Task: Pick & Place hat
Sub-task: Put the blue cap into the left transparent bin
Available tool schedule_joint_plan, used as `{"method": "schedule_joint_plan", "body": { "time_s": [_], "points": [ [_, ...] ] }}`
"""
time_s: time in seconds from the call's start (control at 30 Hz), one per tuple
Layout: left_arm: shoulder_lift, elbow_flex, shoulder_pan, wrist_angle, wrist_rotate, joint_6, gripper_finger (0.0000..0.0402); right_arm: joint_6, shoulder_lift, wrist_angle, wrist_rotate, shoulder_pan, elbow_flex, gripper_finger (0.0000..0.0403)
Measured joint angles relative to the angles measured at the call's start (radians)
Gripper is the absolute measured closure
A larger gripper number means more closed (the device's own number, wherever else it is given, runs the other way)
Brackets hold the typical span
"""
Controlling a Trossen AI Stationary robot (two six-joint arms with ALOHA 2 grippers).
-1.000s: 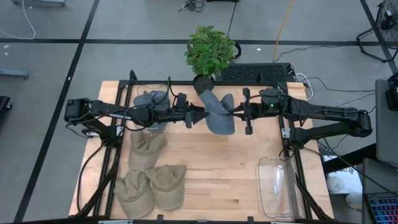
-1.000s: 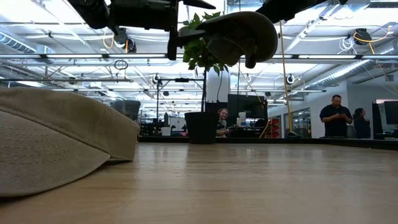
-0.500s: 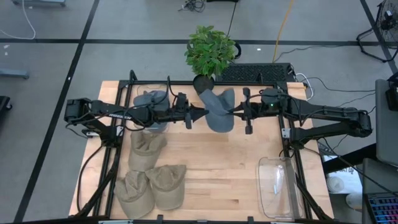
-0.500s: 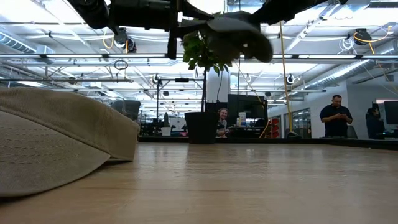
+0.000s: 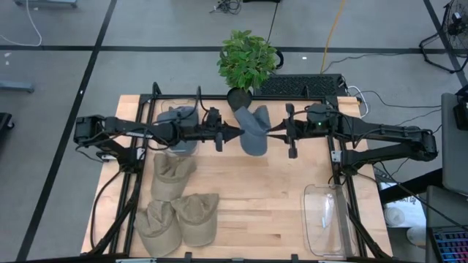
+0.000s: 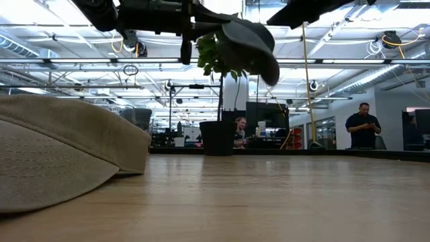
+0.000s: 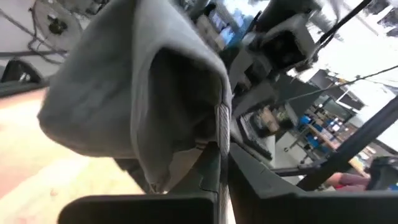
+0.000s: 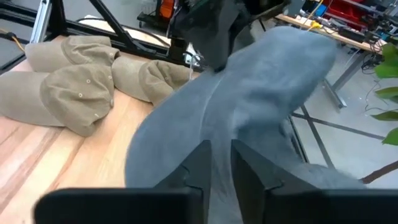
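Grey cloth hangs in the air between the two arms: a hat [image 5: 253,131] held up well clear of the tabletop [image 5: 270,197], near its far edge and just in front of the potted plant [image 5: 247,61]. From table height it shows high up, its brim drooping.

The left gripper [image 5: 235,132] has its fingers pinched tight on the hat's edge; the left wrist view shows the fabric bunched right at the closed tips. The right gripper [image 5: 272,132] sits at the hat's other side. Its own view shows a narrow gap between its fingers with the cloth draped between and over them, so they look barely parted; I cannot tell whether they have any real hold.

This reads as a hand-over, with the hat's weight going to the left arm. The risk, as I judge it, is that the left pinch has caught only a thin fold of soft cloth, which could slip out once the right side lets go and drop the hat. If the cloth snags on the right fingers as the arms part, it could be tugged loose or stretched.

Beside the left arm lies another grey hat [image 5: 178,117], with three tan hats [image 5: 174,207] nearer the front, and a clear bin [image 5: 326,219] at the right front corner.
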Motion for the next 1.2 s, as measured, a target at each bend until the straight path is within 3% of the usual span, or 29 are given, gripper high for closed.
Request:
{"method": "schedule_joint_plan", "body": {
  "time_s": [0.23, 0.47, 0.63, 1.0, 1.2],
  "points": [
    [-0.040, 0.001, 0.033, -0.097, 0.037, 0.018, 0.0394, 0.001, -0.001, -0.003, 0.003, 0.000, 0.000, 0.0297],
    [-0.173, 0.000, 0.038, -0.317, 0.024, 0.134, 0.0394, 0.023, -0.022, -0.009, 0.049, -0.001, 0.000, 0.0255],
    [-0.301, 0.000, 0.026, -0.531, -0.038, 0.190, 0.0393, 0.033, -0.040, -0.021, 0.128, -0.001, 0.000, 0.0244],
    [-0.576, 0.000, -0.004, -0.921, -0.214, 0.224, 0.0394, 0.068, -0.039, -0.019, 0.129, 0.000, 0.000, 0.0246],
    [-0.682, 0.000, -0.003, -1.146, -0.334, 0.154, 0.0394, 0.079, -0.039, -0.018, 0.129, 0.000, 0.000, 0.0248]
  ]
}}
